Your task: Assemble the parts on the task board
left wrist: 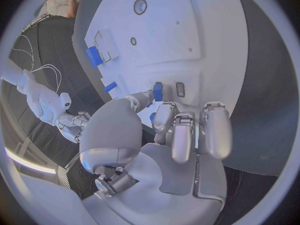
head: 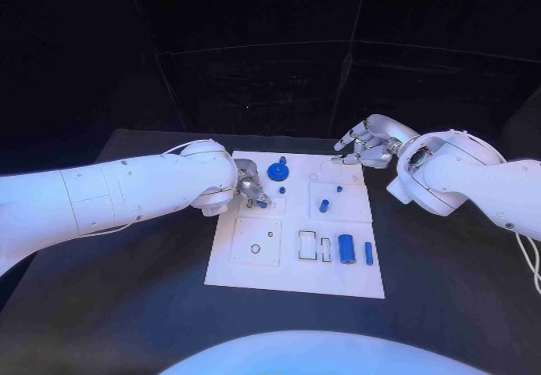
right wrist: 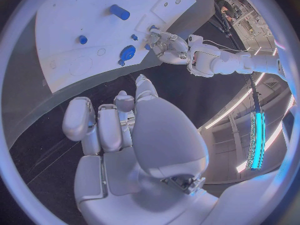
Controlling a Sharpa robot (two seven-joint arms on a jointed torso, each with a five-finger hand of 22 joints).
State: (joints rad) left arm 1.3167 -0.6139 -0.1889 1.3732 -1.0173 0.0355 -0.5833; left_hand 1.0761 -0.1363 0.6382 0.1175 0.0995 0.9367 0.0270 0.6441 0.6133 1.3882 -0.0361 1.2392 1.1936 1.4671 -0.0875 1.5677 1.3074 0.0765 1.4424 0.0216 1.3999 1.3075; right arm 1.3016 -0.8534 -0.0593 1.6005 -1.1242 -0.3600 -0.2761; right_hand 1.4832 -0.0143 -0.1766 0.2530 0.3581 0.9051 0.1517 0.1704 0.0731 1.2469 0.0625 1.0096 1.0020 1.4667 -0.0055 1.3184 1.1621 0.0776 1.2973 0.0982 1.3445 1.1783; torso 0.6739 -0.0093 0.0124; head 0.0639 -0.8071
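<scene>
L hand [head: 248, 190] fingertips [left wrist: 156, 91] pinch a small blue plastic peg [left wrist: 157, 90], short and stubby w/ rounded ends, held above the flat white rectangular task board [head: 295, 277] near its left edge, by a small rectangular slot [left wrist: 180, 89]. Other fingers curl alongside. R hand [head: 367, 145] hovers off the board's far right corner, fingers loosely apart, holding nothing. On the board: blue round knobbed disc [head: 278, 171] at the far end, larger blue cylinder [head: 346, 248] and thin blue bar [head: 369, 253] at the near end.
</scene>
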